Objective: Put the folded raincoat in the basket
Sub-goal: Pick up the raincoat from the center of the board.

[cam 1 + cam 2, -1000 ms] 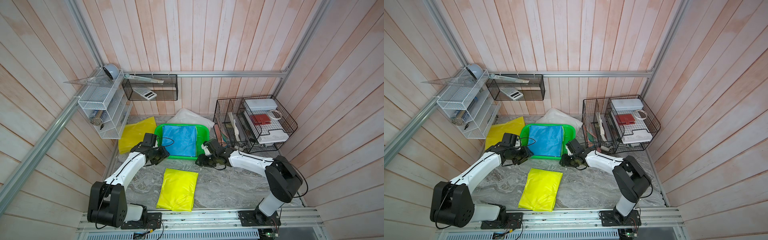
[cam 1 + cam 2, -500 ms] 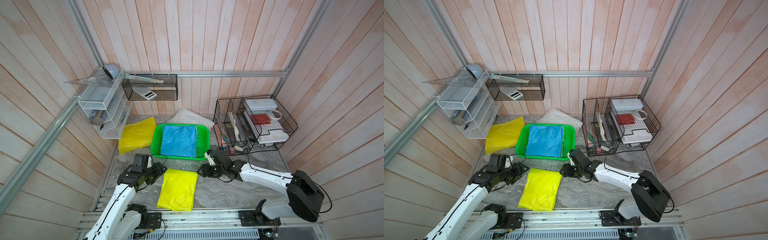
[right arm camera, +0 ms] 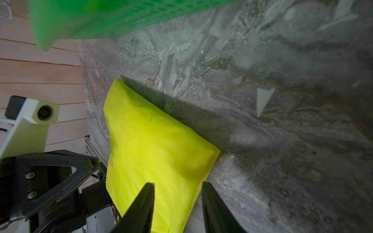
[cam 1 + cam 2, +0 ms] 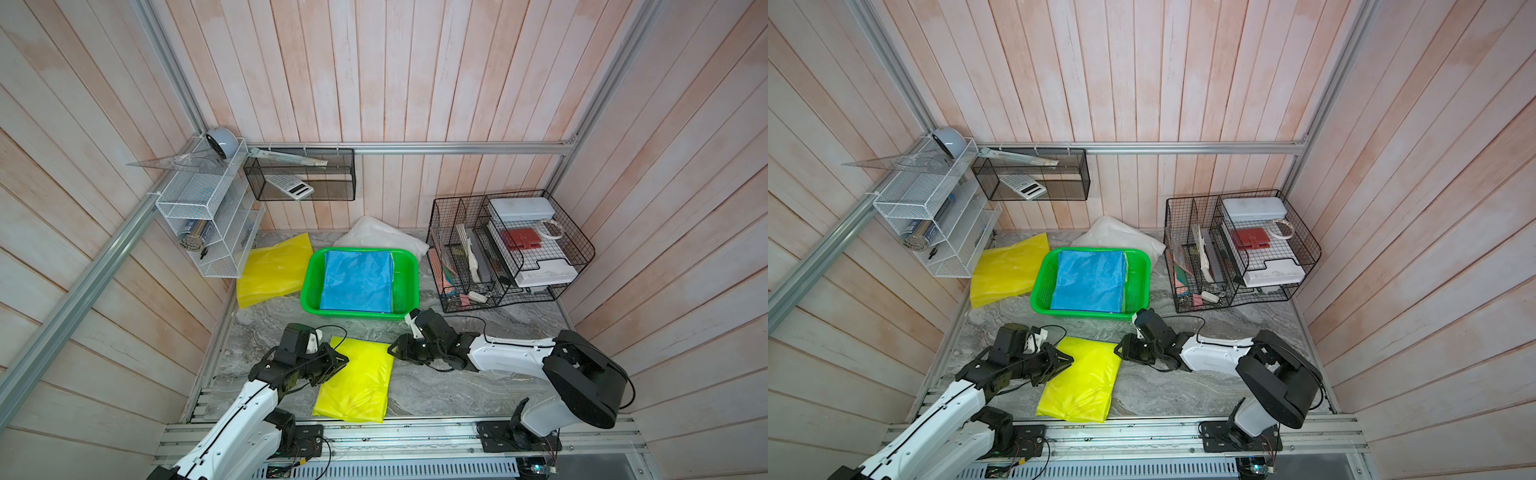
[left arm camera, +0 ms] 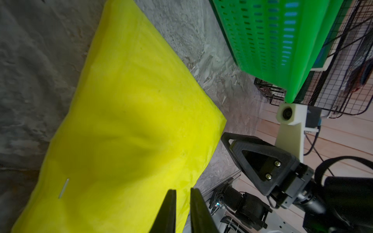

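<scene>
Raincoat: yellow, folded flat on the table, at 6 o'clock from the basket and apart from it.
Basket: a blue coat covers most of its floor, so I judge the yellow one has to go on top.
Left gripper: at the raincoat's 10 o'clock edge. The jaws are drawn narrow, with yellow film showing between the fingers. I read this as jaws still closing above the film, aimed at the edge because flat film offers no other hold.
Right gripper: at the 2 o'clock corner. The jaws are half wide and straddle the corner without clamping it.
Why both arms: I judge that holding two far corners keeps the fold flat during the lift.
Next: close both grippers on the film, lift both together, then carry toward 12 o'clock over the rim.
Risk: the film looks slippery, so the fold may fall open.
</scene>
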Controlling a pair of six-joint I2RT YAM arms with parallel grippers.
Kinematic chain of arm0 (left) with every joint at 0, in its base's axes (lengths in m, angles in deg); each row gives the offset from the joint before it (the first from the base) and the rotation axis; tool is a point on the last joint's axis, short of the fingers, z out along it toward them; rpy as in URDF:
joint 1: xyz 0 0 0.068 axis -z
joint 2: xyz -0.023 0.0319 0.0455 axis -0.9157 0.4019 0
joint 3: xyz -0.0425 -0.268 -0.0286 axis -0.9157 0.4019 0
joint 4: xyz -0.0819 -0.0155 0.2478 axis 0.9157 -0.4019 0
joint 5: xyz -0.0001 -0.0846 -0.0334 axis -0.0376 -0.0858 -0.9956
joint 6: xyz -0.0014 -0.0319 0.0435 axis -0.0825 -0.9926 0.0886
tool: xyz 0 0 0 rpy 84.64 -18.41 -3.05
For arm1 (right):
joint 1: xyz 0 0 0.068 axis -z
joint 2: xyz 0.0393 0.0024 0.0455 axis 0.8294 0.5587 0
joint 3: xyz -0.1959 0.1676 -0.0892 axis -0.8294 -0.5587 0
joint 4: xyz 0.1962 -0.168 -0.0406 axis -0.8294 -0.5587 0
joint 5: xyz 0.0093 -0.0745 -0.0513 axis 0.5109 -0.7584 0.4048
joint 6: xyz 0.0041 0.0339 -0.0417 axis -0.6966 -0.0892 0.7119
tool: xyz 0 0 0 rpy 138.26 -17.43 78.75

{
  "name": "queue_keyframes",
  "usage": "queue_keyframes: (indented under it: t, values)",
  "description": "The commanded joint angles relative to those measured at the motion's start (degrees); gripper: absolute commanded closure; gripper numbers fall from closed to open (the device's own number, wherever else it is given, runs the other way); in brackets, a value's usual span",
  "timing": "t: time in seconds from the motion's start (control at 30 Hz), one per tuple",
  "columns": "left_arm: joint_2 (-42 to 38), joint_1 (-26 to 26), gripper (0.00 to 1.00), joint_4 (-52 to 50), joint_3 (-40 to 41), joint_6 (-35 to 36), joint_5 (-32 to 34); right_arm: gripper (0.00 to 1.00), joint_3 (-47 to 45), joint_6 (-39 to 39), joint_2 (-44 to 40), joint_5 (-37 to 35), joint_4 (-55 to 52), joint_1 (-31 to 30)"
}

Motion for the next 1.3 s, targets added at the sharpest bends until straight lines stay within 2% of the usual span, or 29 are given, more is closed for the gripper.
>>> queue_keyframes:
  t: [0.0,0.1,0.27,0.37,0.57,0.7,0.87,1.07,1.27]
  values:
    - [-1.3,1.2,0.86,8.2,3.9,-4.2,-2.8,0.54,-0.4,-1.6,2.0,0.4,3.4,-0.1]
    - [-0.6,3.5,0.87,17.9,7.5,-9.3,-4.0,0.52,-1.5,-2.6,3.2,0.8,5.7,-0.1]
    - [3.9,8.9,0.88,22.1,8.8,-10.1,0.0,0.54,-2.0,-2.7,5.1,1.0,7.0,-0.1]
    - [6.9,9.9,0.91,21.4,9.1,-9.3,2.1,0.54,-2.8,-4.0,6.1,1.6,8.6,-0.1]
    - [7.7,9.9,0.91,13.7,8.8,-6.5,7.9,0.43,-5.4,-4.4,5.8,-0.5,10.0,-0.1]
    - [11.4,9.9,0.91,13.7,9.3,-5.3,8.9,0.43,-5.0,-4.7,9.0,0.9,12.0,-0.1]
    - [14.5,9.9,0.91,14.4,9.2,-4.1,9.5,0.48,-6.5,-9.3,13.9,3.0,21.4,0.0]
    - [13.8,9.9,0.91,13.8,9.0,-3.9,9.7,0.60,-7.5,-13.3,18.3,3.9,28.7,-0.1]
    - [14.0,9.9,0.91,13.3,9.1,-3.4,10.0,0.84,-8.2,-13.9,19.5,3.1,31.1,-0.1]
